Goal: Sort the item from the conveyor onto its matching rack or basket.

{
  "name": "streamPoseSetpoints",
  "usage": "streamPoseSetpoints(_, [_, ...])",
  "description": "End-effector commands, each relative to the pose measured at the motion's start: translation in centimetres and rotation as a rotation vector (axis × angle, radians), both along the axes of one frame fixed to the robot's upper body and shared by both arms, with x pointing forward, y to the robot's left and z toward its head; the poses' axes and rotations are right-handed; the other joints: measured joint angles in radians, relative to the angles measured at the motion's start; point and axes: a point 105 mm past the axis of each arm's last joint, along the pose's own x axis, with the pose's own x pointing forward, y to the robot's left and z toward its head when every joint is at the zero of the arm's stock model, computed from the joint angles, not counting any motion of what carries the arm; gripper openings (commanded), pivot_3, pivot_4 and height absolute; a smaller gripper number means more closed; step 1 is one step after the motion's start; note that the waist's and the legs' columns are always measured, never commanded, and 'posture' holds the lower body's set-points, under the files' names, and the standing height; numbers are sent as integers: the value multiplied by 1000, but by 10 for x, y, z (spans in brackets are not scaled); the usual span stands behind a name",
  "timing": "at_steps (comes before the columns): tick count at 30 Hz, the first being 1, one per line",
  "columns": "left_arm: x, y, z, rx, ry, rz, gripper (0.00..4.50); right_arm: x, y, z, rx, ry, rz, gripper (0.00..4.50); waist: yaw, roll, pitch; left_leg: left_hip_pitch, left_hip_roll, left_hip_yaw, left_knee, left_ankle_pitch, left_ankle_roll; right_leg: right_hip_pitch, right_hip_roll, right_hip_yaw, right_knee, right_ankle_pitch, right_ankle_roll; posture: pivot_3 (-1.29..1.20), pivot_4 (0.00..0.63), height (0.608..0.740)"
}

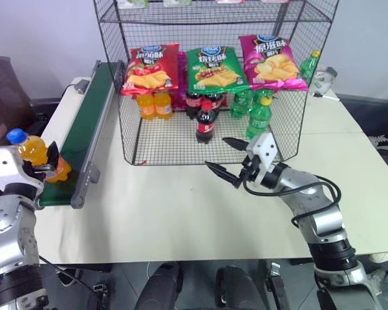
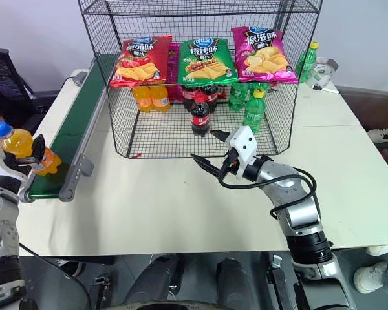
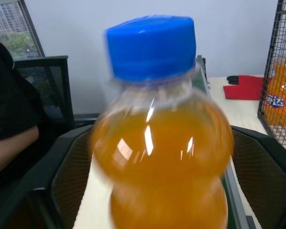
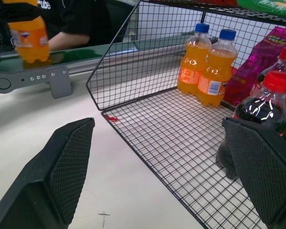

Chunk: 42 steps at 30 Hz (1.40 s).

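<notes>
The item, a small orange soda bottle point(image 1: 31, 148) with a blue cap, leans over the near end of the dark-green conveyor point(image 1: 84, 123) at the far left. My left gripper point(image 1: 44, 166) is closing around its lower body; in the left wrist view the bottle point(image 3: 162, 143) sits between both black fingers point(image 3: 69, 176). My right gripper point(image 1: 216, 154) hangs open and empty over the white table, just in front of the black wire rack point(image 1: 174, 145). From the right wrist the item point(image 4: 29, 33) shows above the belt's end.
The rack's floor holds two orange soda bottles point(image 1: 154, 104), cola bottles point(image 1: 205, 121) and green bottles point(image 1: 258, 117); chip bags point(image 1: 210, 70) lie on the shelf above. A person's arm point(image 3: 12, 148) and a dark chair are beyond the conveyor. A green bottle point(image 1: 309, 66) stands back right.
</notes>
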Motion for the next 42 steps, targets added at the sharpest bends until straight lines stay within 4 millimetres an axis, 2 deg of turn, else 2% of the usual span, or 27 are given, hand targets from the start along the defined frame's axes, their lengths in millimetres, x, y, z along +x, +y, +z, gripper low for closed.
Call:
streamPoseSetpoints(1, [-5,1,14,28,-43,10,2778,-1,1,10,9,-49,10,4500,0,0,0,0,0,0,0,0,0,0,0,0,0,0,0,0,150,740])
streamPoseSetpoints(5, [-8,2,22,35,-63,15,2668,-1,2,9,7,-45,13,4500,1,0,0,0,0,0,0,0,0,0,0,0,0,0,0,0,150,740])
streamPoseSetpoints(8, [-7,-5,42,50,-111,-20,2668,0,1,10,4,-45,13,4500,1,0,0,0,0,0,0,0,0,0,0,0,0,0,0,0,150,740])
streamPoseSetpoints(12, [3,-47,86,56,-198,-234,2668,1,-1,13,-1,-51,13,4500,3,-3,1,-1,0,-1,1,0,0,0,0,-1,0,0,0,0,150,740])
streamPoseSetpoints(16, [8,-91,97,60,-166,-454,2668,2,-4,15,-6,-59,11,4500,0,-3,1,-1,-1,-1,2,0,0,1,0,-2,0,0,0,0,150,740])
streamPoseSetpoints(18, [10,-114,96,74,-130,-550,2668,2,-6,16,-9,-62,6,4500,-2,-2,1,0,-1,0,2,0,0,2,0,-1,0,0,0,0,150,740])
streamPoseSetpoints(21, [19,-154,80,99,-40,-676,2668,2,-11,16,-16,-65,-16,4500,-7,-2,1,0,-1,0,0,0,0,3,0,-1,1,0,0,0,150,740])
streamPoseSetpoints(27, [53,-189,47,157,12,-650,2668,1,-17,21,-16,-79,-47,4500,-6,-2,1,0,0,0,0,1,-1,3,1,-1,2,0,0,0,150,740])
streamPoseSetpoints(29, [74,-197,33,131,13,-581,2668,0,-18,22,-17,-84,-55,4500,1,-2,1,0,0,0,0,1,-1,3,1,-1,2,0,0,0,150,740])
streamPoseSetpoints(32, [94,-208,19,74,-14,-537,2668,-1,-19,24,-17,-91,-65,4500,3,-2,1,-1,-1,0,2,1,-1,4,0,-1,2,0,1,0,150,740])
streamPoseSetpoints(38, [130,-223,5,-6,-40,-440,2668,-4,-21,27,-18,-97,-89,4500,2,-3,1,-1,-2,0,2,1,0,4,0,-2,2,1,1,0,150,740])
streamPoseSetpoints(42, [143,-222,2,1,-61,-374,2668,-6,-21,27,-17,-95,-98,4500,-2,-3,1,-1,-2,0,2,1,0,4,0,-2,2,1,1,0,150,740])
